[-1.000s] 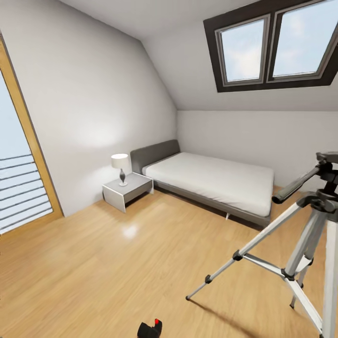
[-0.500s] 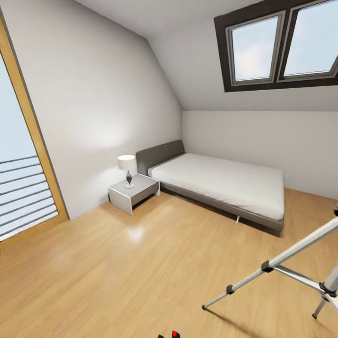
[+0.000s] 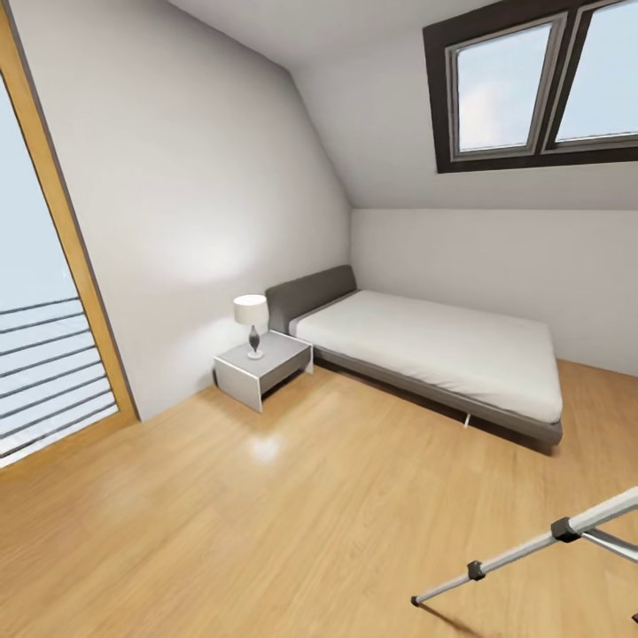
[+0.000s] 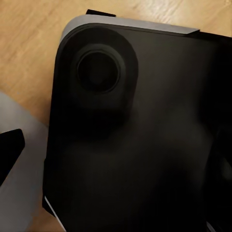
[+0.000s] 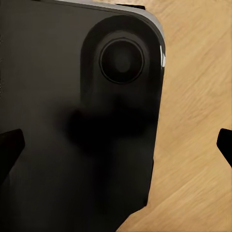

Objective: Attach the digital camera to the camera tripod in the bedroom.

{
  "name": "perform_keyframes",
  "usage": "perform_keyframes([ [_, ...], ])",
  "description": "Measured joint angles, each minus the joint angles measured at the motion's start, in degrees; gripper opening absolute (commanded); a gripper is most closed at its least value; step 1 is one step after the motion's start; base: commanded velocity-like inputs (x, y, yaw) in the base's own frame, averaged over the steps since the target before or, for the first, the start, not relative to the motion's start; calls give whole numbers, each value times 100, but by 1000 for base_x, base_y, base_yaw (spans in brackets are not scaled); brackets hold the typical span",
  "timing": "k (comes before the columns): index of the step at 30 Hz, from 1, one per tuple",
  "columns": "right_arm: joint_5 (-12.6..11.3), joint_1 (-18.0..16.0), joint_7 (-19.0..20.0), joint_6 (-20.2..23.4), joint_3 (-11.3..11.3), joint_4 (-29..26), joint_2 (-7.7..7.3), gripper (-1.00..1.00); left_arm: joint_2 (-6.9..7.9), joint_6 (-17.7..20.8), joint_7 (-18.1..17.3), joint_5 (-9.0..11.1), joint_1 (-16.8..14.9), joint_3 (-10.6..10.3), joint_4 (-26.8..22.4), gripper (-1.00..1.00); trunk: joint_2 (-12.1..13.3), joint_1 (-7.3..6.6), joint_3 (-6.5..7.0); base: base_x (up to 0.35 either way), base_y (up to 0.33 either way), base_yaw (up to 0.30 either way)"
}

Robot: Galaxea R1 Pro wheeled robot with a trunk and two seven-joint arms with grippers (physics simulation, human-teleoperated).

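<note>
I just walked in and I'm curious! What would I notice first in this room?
Probably the big grey bed with its white mattress against the far wall, under the dark-framed roof window. Beside it a little lamp stands on a nightstand, and one silver tripod leg pokes in at the lower right.

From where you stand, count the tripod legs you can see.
1: a silver leg slants across the floor at the head view's lower right, with a thin brace off its joint. The other legs may lie past the frame.
</note>
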Motion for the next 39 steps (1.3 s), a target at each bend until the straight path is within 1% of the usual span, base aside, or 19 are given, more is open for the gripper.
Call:
perform_keyframes([
  [22, 0, 0, 7, 1, 0, 0, -17, 100, 0, -6, 0, -4, 0, 0, 0, 100, 0, 2, 0, 19, 21, 0],
  [23, -29, 0, -22, 0, -11, 0, -5, 100, -9, -6, 23, 2, 0, 10, 0, 100, 0, 2, 0, 0, 0, 0],
  [39, 14, 0, -1, -1, 7, 0, -42, 100, -11, -13, 16, 13, 0, 16, 0, 100, 0, 2, 0, 0, 0, 0],
])
